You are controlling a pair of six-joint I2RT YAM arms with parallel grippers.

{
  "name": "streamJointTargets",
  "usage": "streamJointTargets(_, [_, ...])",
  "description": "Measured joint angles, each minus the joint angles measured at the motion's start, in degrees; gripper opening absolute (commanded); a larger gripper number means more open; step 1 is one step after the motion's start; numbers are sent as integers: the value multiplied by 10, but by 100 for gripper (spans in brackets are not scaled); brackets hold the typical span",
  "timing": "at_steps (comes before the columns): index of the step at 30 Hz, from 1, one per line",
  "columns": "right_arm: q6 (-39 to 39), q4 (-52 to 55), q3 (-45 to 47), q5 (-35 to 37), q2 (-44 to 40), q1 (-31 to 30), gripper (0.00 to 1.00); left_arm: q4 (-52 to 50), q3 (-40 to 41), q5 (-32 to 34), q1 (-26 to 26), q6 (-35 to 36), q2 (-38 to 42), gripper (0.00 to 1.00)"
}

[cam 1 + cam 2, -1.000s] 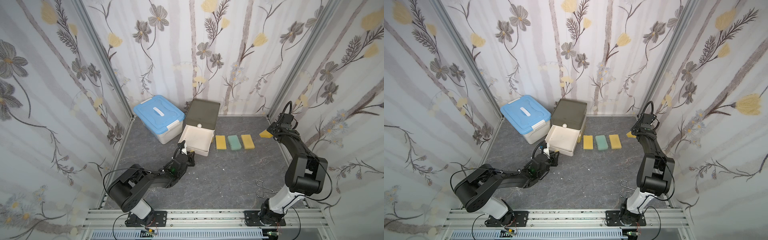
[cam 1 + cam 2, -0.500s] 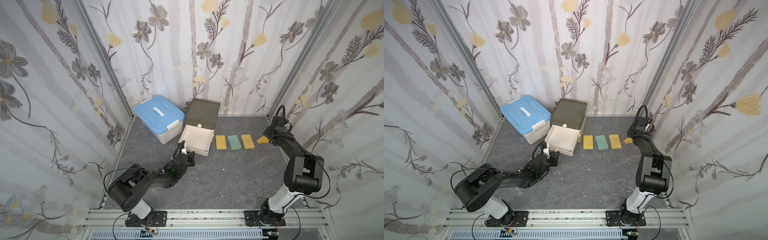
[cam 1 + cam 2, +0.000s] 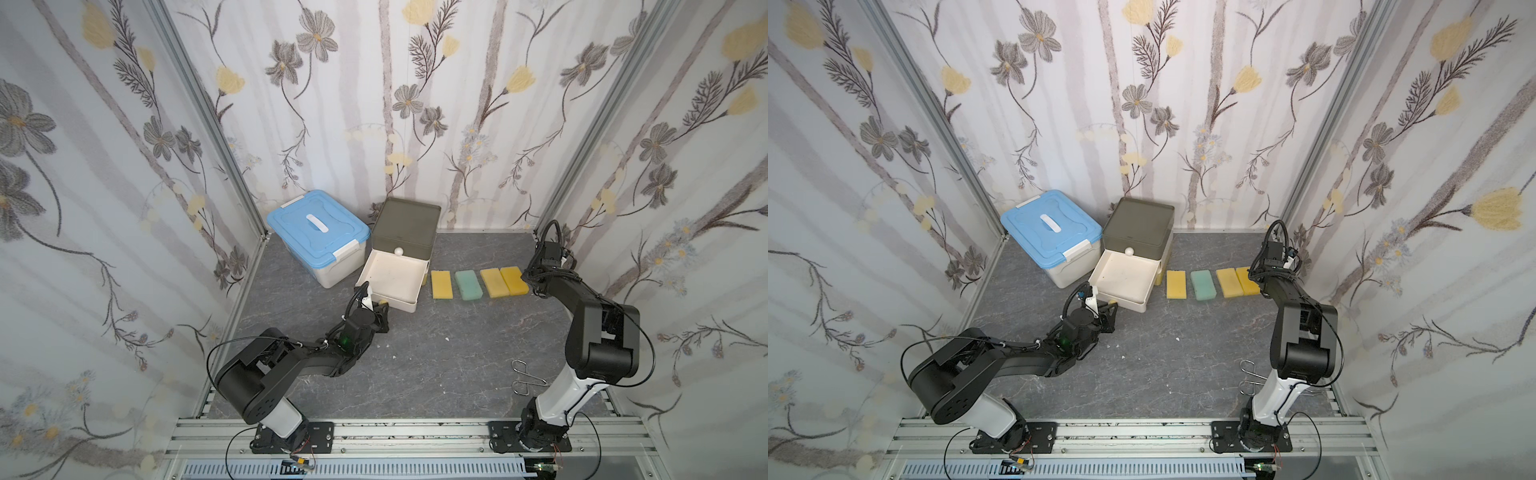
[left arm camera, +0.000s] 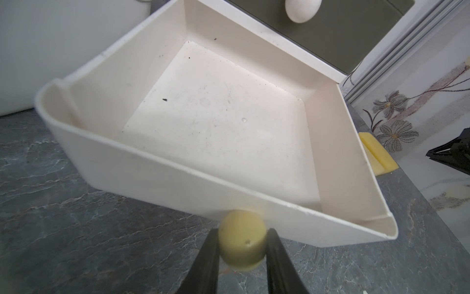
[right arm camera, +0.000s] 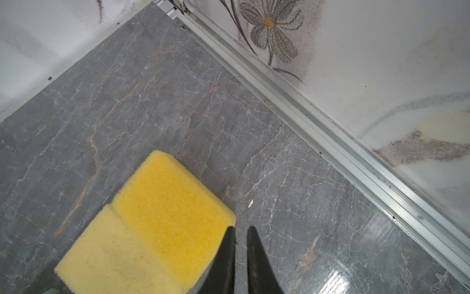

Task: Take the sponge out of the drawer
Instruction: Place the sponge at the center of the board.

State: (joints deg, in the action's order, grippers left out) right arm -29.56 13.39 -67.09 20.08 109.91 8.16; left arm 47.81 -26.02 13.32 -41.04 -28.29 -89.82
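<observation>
- Grey marbled counter, papered walls with flowers on three sides; against the back stand a blue-lidded box and an olive cabinet.
- We see the cabinet's white drawer pulled out, and its floor is bare.
- Our left end effector is clamped on the drawer knob, one finger on each side of it.
- The yellow sponge lies flat on the counter, at the end of a row with three more sponges, touching its yellow neighbour and well apart from the drawer.
- Our right end effector stands at that sponge's outer corner, fingers only narrowly parted with nothing between them. We cannot tell whether one finger touches the foam.
- From this end effector the sponge lies on the drawer side, its long axis running from the back wall toward the arm bases, parallel with its neighbours. The right arm is much the nearer.
- We judge the sponge to be out and let go. Drawing back should go up or away from the row, so the foam is not dragged.
</observation>
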Motion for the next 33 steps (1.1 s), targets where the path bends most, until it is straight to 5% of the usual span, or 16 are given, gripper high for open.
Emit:
streamJointTargets(5, [-2, 2, 8, 6, 0, 0, 18, 1, 0, 0, 0, 0, 0, 21])
streamJointTargets(10, [5, -7, 13, -7, -15, -4, 51, 4, 2, 0, 0, 0, 0, 21])
streamJointTargets(21, [32, -24, -48, -84, 43, -51, 76, 8, 2, 0, 0, -1, -2, 21])
streamJointTargets(23, [31, -22, -60, -99, 52, -51, 89, 8, 3, 0, 0, 0, -1, 21])
streamJointTargets(33, [20, -30, -78, -190, 69, -52, 92, 8, 3, 0, 0, 0, -1, 22])
